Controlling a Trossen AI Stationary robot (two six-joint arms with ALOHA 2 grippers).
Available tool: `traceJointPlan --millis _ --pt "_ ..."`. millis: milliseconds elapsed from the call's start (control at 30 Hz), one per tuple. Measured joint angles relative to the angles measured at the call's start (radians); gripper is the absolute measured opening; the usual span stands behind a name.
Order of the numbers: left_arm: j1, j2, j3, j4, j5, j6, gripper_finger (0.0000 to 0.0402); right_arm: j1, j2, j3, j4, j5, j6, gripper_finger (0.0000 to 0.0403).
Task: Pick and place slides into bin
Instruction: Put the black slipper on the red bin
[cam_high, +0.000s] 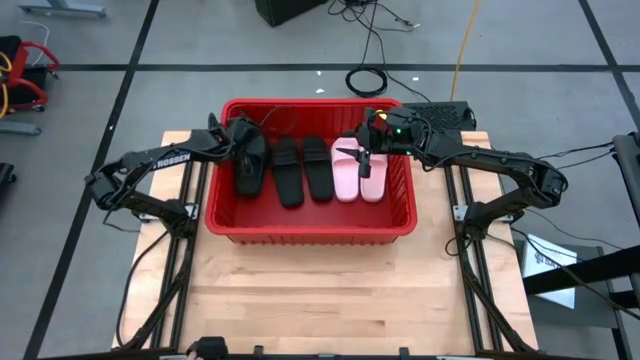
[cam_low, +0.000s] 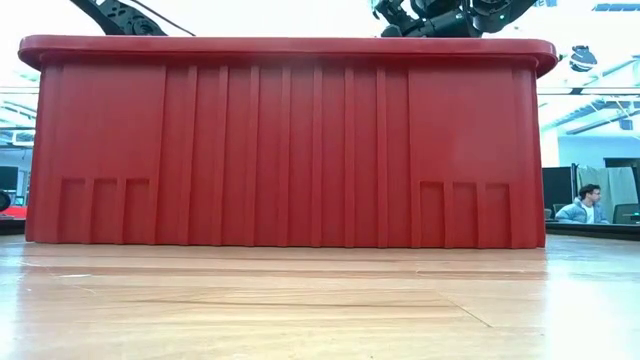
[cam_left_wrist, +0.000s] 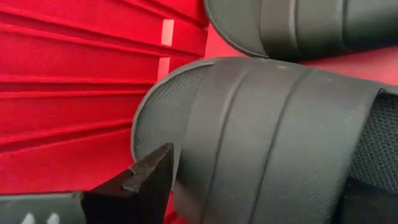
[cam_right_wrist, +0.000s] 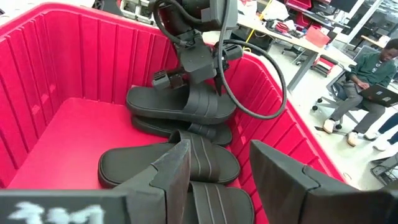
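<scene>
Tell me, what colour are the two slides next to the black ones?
Pale pink slides; the high view shows them best.

Red bin (cam_high: 312, 226) with vertical ribbing on its walls. Four black slides (cam_high: 289, 172), straps ridged in parallel lines, beside two pale pink slides (cam_high: 347, 177). Pale wood-grain counter (cam_high: 320, 295), dark fingers (cam_right_wrist: 169, 171).

A black slide (cam_left_wrist: 273, 137) with a wide ribbed strap fills the centre and right of the frame. A second black slide (cam_left_wrist: 298, 25) sits along the top edge. The ribbed red bin wall (cam_left_wrist: 68, 93) covers the left. One dark fingertip (cam_left_wrist: 146, 177) shows at lower left, beside the strap.
</scene>
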Motion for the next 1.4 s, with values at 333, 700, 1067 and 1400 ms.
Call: traceJointPlan --millis 333,700,1067,1400 --pt "-0.063 0.000 0.000 -0.001 -0.050 -0.047 0.0253 0.000 0.000 0.000 0.000 0.000 0.000 0.0155" --pt "-0.125 -0.001 0.000 -0.012 -0.105 -0.092 0.0253 0.000 0.000 0.000 0.000 0.000 0.018 0.0155" --pt "-0.171 -0.002 0.000 -0.055 -0.159 -0.147 0.0253 0.001 0.000 0.000 0.000 0.000 0.026 0.0155" --pt "-0.225 -0.003 0.000 -0.063 -0.207 -0.170 0.0253 0.001 0.000 0.000 -0.001 0.000 0.037 0.0155"
